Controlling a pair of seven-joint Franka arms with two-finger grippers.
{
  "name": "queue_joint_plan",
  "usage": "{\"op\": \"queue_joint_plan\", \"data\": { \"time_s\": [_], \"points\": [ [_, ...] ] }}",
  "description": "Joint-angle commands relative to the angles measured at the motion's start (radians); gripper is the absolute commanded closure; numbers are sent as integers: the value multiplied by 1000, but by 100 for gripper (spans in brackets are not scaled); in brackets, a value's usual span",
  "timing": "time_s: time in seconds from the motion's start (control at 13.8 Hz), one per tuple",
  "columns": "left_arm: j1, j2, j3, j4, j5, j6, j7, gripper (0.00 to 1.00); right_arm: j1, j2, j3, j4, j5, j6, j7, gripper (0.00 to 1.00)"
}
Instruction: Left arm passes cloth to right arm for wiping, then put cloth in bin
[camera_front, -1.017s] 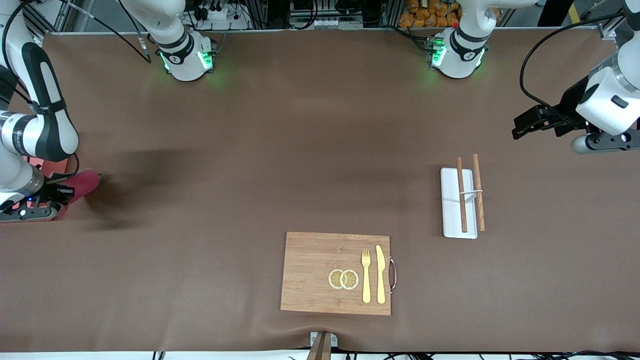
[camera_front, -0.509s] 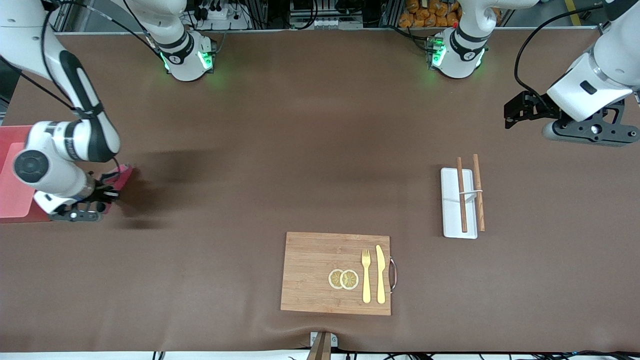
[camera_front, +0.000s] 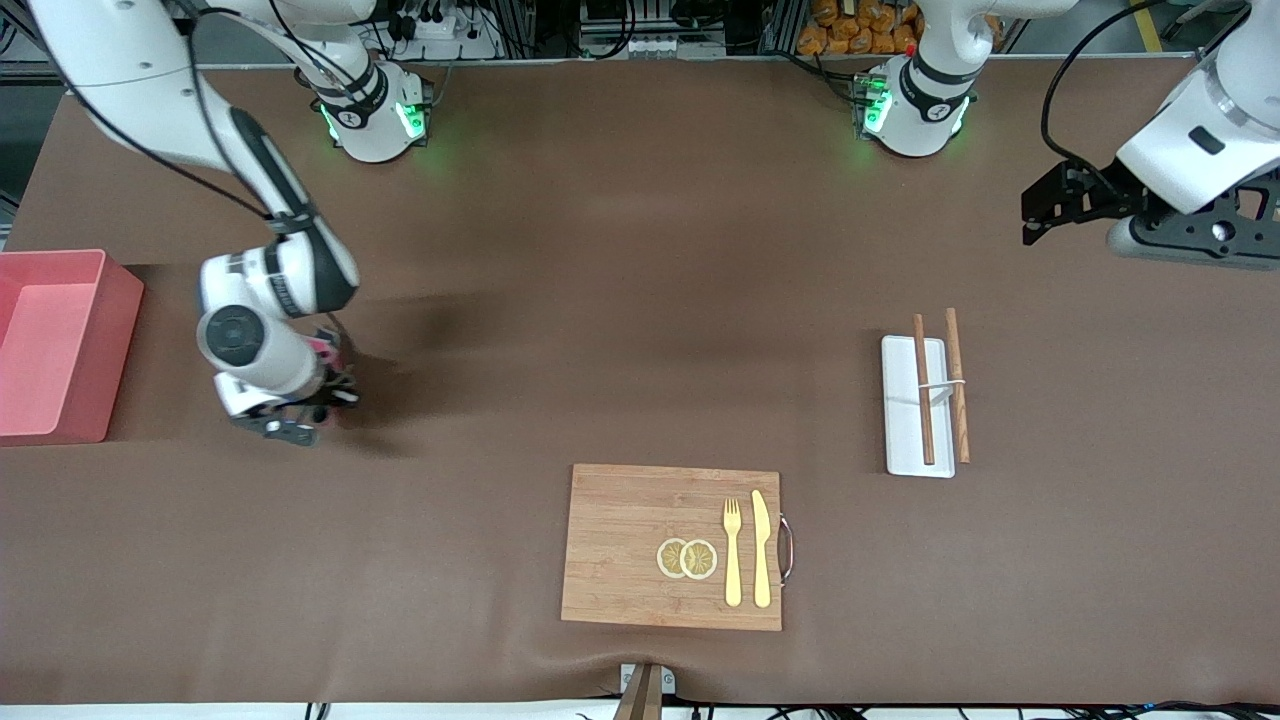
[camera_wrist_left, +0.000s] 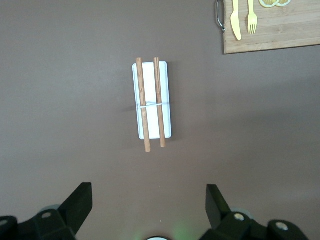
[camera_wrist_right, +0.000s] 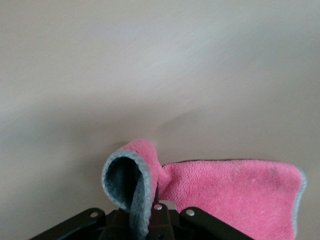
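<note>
My right gripper (camera_front: 295, 418) is shut on the crimson-pink cloth (camera_front: 325, 347) and is low over the brown table, a short way from the pink bin (camera_front: 120, 345) toward the table's middle. In the right wrist view the cloth (camera_wrist_right: 230, 187) is folded, with a grey-edged loop, and pinched in the gripper (camera_wrist_right: 155, 206). The bin stands at the right arm's end of the table; nothing shows inside it. My left gripper (camera_front: 1040, 208) is open and empty, held high over the left arm's end of the table. It also shows in the left wrist view (camera_wrist_left: 149, 197).
A white tray (camera_front: 905, 440) with two wooden chopsticks (camera_front: 922, 400) lies under my left gripper's reach, and shows in the left wrist view (camera_wrist_left: 167, 107). A wooden cutting board (camera_front: 620, 545) with a yellow fork, knife and lemon slices lies near the front edge.
My right arm has swung from over the bin toward the table's middle, carrying the cloth. My left arm has risen and shifted slightly.
</note>
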Motion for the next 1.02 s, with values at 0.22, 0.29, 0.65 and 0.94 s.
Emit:
{"op": "queue_joint_plan", "data": {
  "time_s": [0.22, 0.29, 0.65, 0.94],
  "points": [
    [-6, -3, -10, -3, 24, -22, -4, 0, 157, -17, 100, 30, 91, 0, 398, 100],
    [-6, -2, -18, -3, 25, -22, -6, 0, 174, -20, 100, 51, 91, -3, 438, 100],
    [6, 15, -16, -5, 16, -22, -5, 0, 95, -92, 98, 81, 89, -114, 264, 100],
    [3, 14, -18, -2, 13, -20, 0, 0, -97, -159, 95, 82, 88, -184, -125, 100]
  ]
}}
